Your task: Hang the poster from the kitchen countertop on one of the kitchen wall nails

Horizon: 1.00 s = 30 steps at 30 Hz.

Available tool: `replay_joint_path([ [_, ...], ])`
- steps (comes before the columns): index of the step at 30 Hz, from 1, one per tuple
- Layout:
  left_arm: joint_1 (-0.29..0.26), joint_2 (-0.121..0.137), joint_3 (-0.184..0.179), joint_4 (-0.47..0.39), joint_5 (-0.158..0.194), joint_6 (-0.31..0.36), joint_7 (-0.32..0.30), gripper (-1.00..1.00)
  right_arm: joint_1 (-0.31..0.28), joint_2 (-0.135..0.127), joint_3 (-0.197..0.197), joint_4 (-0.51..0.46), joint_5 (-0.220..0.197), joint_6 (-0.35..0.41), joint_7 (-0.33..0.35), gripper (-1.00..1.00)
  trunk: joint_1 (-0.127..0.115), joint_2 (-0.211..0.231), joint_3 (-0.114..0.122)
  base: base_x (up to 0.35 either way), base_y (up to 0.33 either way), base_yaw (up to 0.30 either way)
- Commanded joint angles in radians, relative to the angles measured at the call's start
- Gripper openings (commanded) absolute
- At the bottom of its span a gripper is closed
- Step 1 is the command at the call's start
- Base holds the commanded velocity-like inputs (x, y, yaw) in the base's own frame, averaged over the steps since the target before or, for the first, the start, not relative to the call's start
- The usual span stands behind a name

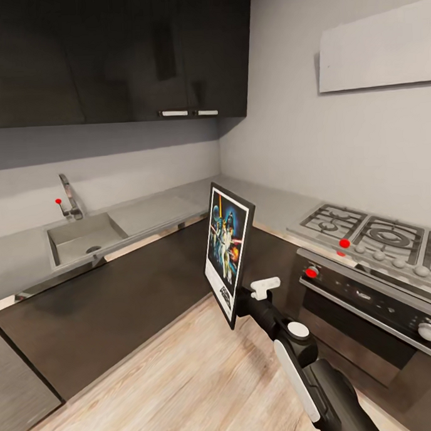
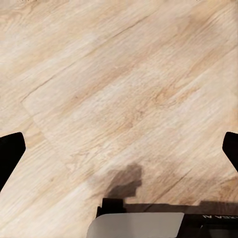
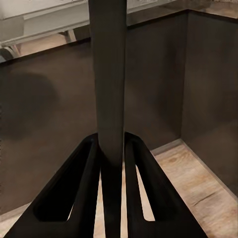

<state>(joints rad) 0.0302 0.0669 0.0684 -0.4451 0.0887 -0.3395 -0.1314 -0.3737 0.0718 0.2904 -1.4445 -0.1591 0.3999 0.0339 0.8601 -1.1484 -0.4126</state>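
Here the poster (image 1: 230, 252) stands upright in the air in front of the corner of the countertop (image 1: 159, 208), off that top and over the wood floor (image 1: 185, 392). The right gripper (image 1: 239, 302) clamps its lower edge; in the right wrist view the two fingers (image 3: 87, 198) press against either side of the poster (image 3: 106, 74), seen edge-on as a dark strip, so its picture is hidden there. From the head, the poster is turned partly away, and the figures on it are small and hard to make out. The right arm (image 1: 310, 374) is cut off by the frame's lower edge.

The left gripper (image 2: 119, 148) is open: only the dark tips of its fingers (image 2: 10, 153) peek in at the two sides of the left wrist view, wide apart, with bare floor (image 2: 119, 74) between them and nothing held. A grey part of the robot at that view's edge is cropped, and lettering beside it is too cut off to read.

Behind the poster the sink (image 1: 85, 240) is set in the countertop, and the hob (image 1: 373, 234) lies further along it, cropped at the edge. Dark cabinets (image 1: 114, 57) hang above the countertop.
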Motion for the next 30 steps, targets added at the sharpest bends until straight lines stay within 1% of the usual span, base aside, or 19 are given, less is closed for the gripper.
replay_joint_path([
  [1,0.000,0.000,0.004,0.001,0.009,0.001,-0.010,1.00,0.000,0.000,-0.001,-0.001,-0.008,0.005,0.004,-1.00,0.000,-0.001,0.001,0.000,0.000,0.000],
  [7,0.000,0.000,0.004,0.027,0.009,-0.002,-0.010,1.00,0.001,0.000,0.001,-0.001,-0.008,0.004,0.004,-1.00,0.000,-0.001,0.011,0.000,0.000,0.000],
  [17,0.000,-0.001,0.003,0.034,0.008,-0.001,-0.010,1.00,0.001,0.000,0.001,0.000,-0.008,0.004,0.004,-1.00,0.000,-0.001,0.027,0.000,0.000,0.000],
  [24,0.000,-0.001,0.001,0.034,0.008,0.000,-0.010,1.00,0.001,0.000,0.001,0.000,-0.008,0.005,0.004,-1.00,-0.027,0.048,0.060,0.000,0.000,0.000],
  [30,0.000,-0.001,0.001,0.034,0.007,0.000,-0.010,1.00,0.001,0.001,0.001,0.000,-0.008,0.004,0.004,-1.00,-0.050,0.090,0.079,0.000,0.000,0.000],
])
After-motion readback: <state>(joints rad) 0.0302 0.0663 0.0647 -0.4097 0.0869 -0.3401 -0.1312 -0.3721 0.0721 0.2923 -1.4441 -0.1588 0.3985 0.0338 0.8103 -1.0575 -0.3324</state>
